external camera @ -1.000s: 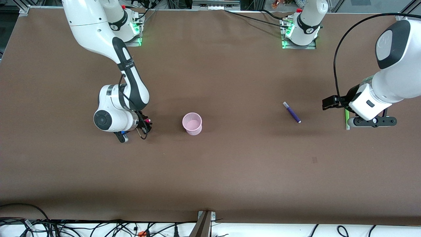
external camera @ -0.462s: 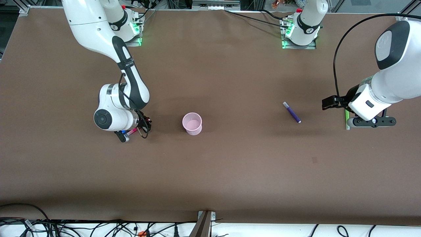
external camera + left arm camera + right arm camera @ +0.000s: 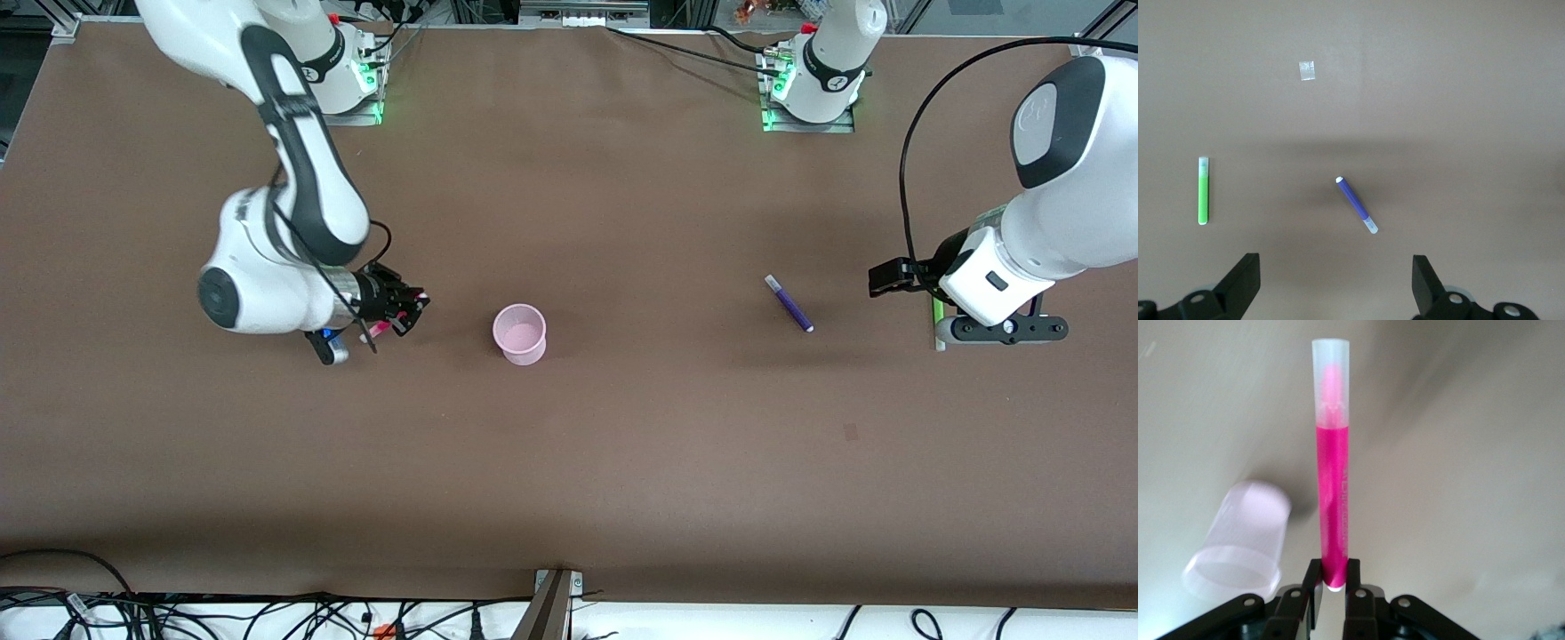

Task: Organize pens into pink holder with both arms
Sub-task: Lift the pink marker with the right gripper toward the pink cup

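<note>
Pink holder (image 3: 520,333) stands upright mid-table, apparently empty; purple pen (image 3: 789,303) lies flat toward the left arm's end, green pen (image 3: 936,320) just past it under the left wrist. Right gripper (image 3: 400,311), pinched tight on one end of the magenta pen (image 3: 1333,487), has lifted it off the table in the last second and swung to face the holder: pick done, drop-in likely next. Left gripper (image 3: 1331,283) waits, jaws wide, above both pens.

My right black two-finger pincer (image 3: 1331,583) clamped tight, wrist tilted low, my left black two-finger pincer (image 3: 1335,283) spread wide, arm waiting
</note>
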`<state>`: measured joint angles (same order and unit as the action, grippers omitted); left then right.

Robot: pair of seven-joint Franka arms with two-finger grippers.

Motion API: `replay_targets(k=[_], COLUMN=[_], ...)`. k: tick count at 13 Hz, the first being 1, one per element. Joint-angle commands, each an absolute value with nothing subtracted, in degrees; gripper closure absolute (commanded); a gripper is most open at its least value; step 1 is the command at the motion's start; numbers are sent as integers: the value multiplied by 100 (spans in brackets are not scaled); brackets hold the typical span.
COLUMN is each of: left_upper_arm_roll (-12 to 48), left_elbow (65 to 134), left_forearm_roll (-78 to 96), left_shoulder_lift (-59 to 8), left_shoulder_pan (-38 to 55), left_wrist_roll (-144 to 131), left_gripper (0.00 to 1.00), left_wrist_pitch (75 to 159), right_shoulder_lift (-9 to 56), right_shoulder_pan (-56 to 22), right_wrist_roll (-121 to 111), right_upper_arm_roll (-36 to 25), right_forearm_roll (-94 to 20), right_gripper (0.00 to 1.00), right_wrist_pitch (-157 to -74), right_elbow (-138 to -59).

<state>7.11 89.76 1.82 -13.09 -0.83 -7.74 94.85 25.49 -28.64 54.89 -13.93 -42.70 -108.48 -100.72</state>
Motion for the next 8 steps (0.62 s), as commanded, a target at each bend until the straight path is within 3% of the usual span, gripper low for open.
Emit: replay_targets(k=[1, 5, 8], left_upper_arm_roll=[729, 729, 729], left_elbow=[8991, 9018, 9280], left_forearm_roll=[114, 114, 114], left_shoulder_lift=[-1274, -1283, -1274], left_shoulder_pan=[-97, -105, -105], left_wrist_roll=[-642, -615, -362], left_gripper=[0, 0, 0], left_wrist_pitch=[9448, 9439, 9439], right_shoulder_lift=[2575, 2908, 3338], right_shoulder_pan=[-2952, -3146, -3453], right_wrist_roll=[5414, 5414, 5510], right_upper_arm_roll=[-1301, -1126, -1107], right_forearm_roll=[-5418, -7055, -7654], right_gripper=[100, 100, 100], right_wrist_pitch=[-10731, -10872, -11485], right_elbow=[-9976, -9678, -9204])
